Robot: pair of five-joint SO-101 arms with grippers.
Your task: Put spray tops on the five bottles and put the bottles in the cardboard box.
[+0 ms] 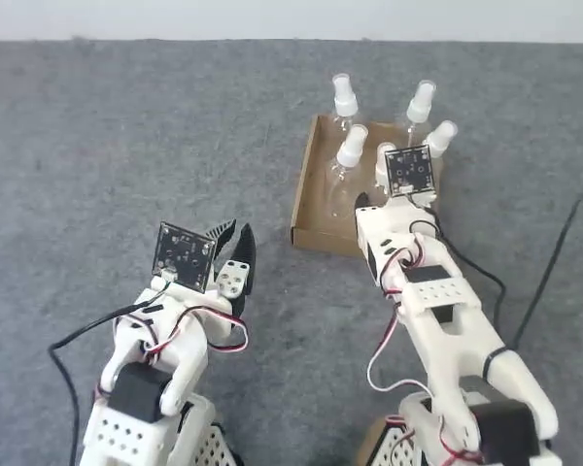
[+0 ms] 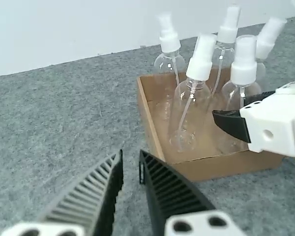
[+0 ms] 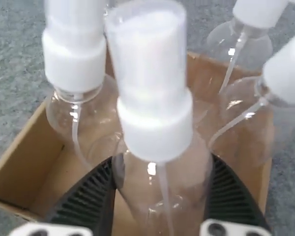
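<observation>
— Bottles (image 1: 352, 146) are all wearing their spray tops (image 2: 201, 56) and are crowding upright at the cardboard box (image 1: 306, 184). Whether the farthest ones are standing inside it or just behind is hard to tell.
— And the right hand (image 3: 160, 172)?
— It is half open around the front bottle's body, a finger on each side, inside the box near its front wall.
— The left hand (image 1: 238, 238)?
— It is sitting some way above the grey surface (image 1: 126, 146), well apart from the box, with its jaws parted only narrowly and holding nothing.
— What is looking risky?
— Closing and lifting out. The neighbours are standing very close (light, empty, top-heavy things), so a closing finger or a rising wrist is threatening to tip one over or drag the shallow box along.
</observation>
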